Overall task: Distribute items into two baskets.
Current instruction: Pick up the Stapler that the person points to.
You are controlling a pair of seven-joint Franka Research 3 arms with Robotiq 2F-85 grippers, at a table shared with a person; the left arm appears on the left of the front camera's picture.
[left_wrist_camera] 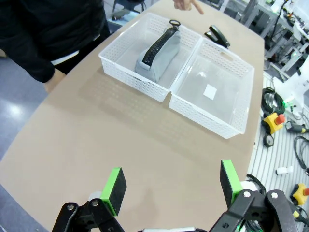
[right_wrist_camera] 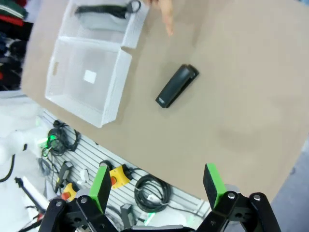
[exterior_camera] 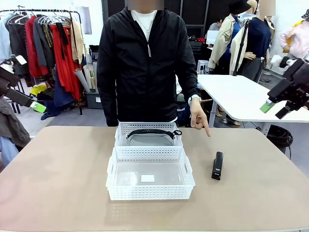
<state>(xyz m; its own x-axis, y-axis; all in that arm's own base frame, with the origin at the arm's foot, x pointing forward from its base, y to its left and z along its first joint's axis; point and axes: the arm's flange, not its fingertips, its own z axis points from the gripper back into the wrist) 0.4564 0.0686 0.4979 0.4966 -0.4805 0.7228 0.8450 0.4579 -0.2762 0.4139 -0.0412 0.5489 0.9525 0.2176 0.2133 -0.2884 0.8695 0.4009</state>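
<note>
Two white lattice baskets stand end to end mid-table. The far basket (exterior_camera: 119,136) (left_wrist_camera: 129,77) (right_wrist_camera: 134,33) holds the grey waist bag (exterior_camera: 150,140) (left_wrist_camera: 159,58) (right_wrist_camera: 96,19) with its black strap on top. The near basket (exterior_camera: 149,192) (left_wrist_camera: 203,113) (right_wrist_camera: 115,94) has just a white label inside. The black stapler (exterior_camera: 217,166) (left_wrist_camera: 217,35) (right_wrist_camera: 177,86) lies on the table to their right. A person's hand (exterior_camera: 199,120) (right_wrist_camera: 166,17) points down beside it. My left gripper (exterior_camera: 35,105) (left_wrist_camera: 173,181) is open, high at the left. My right gripper (exterior_camera: 274,109) (right_wrist_camera: 157,182) is open, high at the right.
The person stands at the table's far edge behind the baskets. Tan tabletop (exterior_camera: 63,174) lies bare to the left of the baskets. Cables and small devices (right_wrist_camera: 145,193) lie on a slotted metal platform by the table's near side. A white table (exterior_camera: 241,94) stands farther off at the right.
</note>
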